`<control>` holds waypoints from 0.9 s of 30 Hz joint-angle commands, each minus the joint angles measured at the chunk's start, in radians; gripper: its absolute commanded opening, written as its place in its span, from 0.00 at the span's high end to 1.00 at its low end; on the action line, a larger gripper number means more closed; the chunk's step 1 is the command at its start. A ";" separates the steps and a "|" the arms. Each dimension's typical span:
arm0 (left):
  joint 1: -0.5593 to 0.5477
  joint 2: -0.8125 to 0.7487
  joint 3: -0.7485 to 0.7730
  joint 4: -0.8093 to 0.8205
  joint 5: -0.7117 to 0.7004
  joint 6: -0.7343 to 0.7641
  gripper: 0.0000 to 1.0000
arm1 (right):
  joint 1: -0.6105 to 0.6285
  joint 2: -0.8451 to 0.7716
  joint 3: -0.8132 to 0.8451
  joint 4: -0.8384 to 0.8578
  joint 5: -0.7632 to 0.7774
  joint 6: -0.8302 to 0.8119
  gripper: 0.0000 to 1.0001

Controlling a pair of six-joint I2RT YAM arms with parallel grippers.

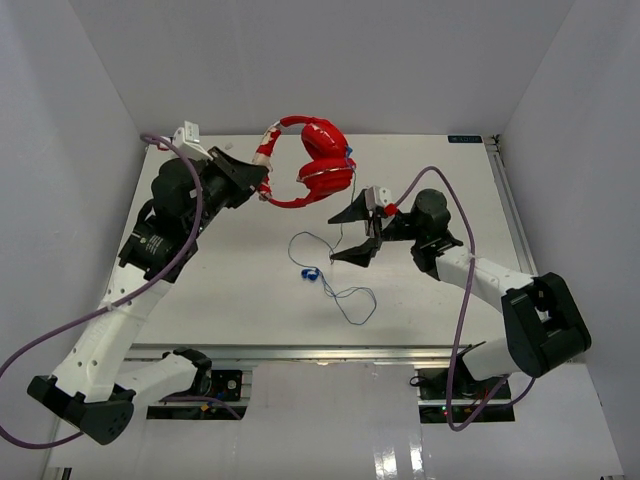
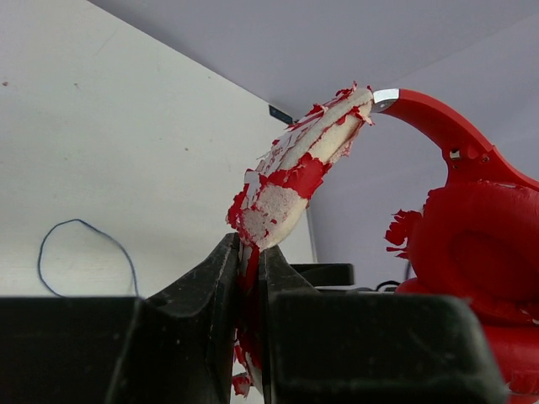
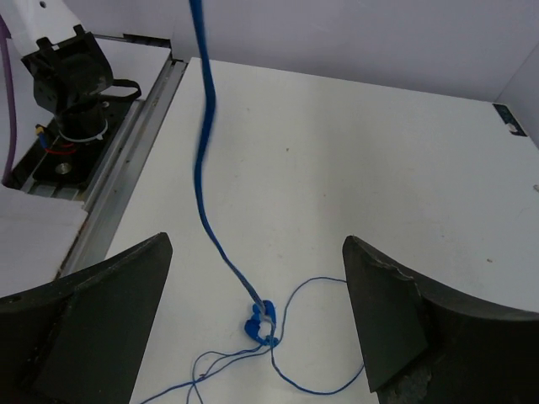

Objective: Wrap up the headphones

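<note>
Headphones: red, held aloft over the far part of the desk.
Headband: padding flaked, pale core showing. It was pinched between the closed jaws of the left tool.
Earcups: hung to the right of that tool, clear of the desk.
Cable: thin and blue. It ran down from the earcups into loose loops on the desk.
Earbuds: blue, lying on the desk among the loops.
Right tool: jaws wide apart, gripping nothing, above the earbuds. The cable hung down between its fingers.
</note>
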 commanded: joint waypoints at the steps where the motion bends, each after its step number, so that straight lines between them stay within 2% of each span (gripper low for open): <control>1: 0.009 -0.004 0.113 0.094 0.042 -0.133 1.00 | 0.019 0.033 -0.054 0.387 -0.043 0.260 0.16; 6: 0.012 0.014 0.180 0.114 0.005 -0.151 1.00 | 0.053 0.044 -0.093 0.443 -0.069 0.281 0.31; 10: 0.017 0.047 0.228 0.112 0.010 -0.160 1.00 | 0.124 0.048 -0.093 0.502 -0.070 0.348 0.49; 13: 0.025 0.062 0.264 0.102 -0.004 -0.152 1.00 | 0.145 0.039 -0.090 0.436 -0.064 0.303 0.63; 16: 0.045 0.091 0.332 0.090 -0.050 -0.119 1.00 | 0.147 0.021 -0.106 0.314 -0.040 0.236 0.87; 17: 0.050 0.100 0.349 0.084 -0.072 -0.098 1.00 | 0.147 0.008 -0.113 0.281 -0.022 0.212 0.92; 18: 0.053 0.109 0.360 0.073 -0.110 -0.066 1.00 | 0.147 -0.013 -0.119 0.248 0.002 0.190 0.92; 20: 0.058 0.146 0.380 0.052 -0.198 0.032 1.00 | 0.147 -0.081 -0.071 -0.140 0.091 0.069 0.92; 21: 0.058 0.159 0.370 0.058 -0.234 0.121 1.00 | 0.156 -0.133 -0.013 -0.346 0.182 -0.066 0.92; 23: 0.061 0.196 0.344 0.060 -0.315 0.244 1.00 | 0.185 -0.173 0.149 -0.690 0.486 -0.365 0.92; 24: 0.062 0.212 0.324 0.071 -0.340 0.310 1.00 | 0.192 -0.185 0.171 -0.811 0.527 -0.405 0.92; 26: 0.063 0.240 0.246 0.110 -0.357 0.445 1.00 | 0.195 -0.215 0.268 -0.968 0.830 -0.541 0.92; 27: 0.062 0.249 0.180 0.149 -0.351 0.532 1.00 | 0.196 -0.243 0.278 -0.999 0.918 -0.578 0.92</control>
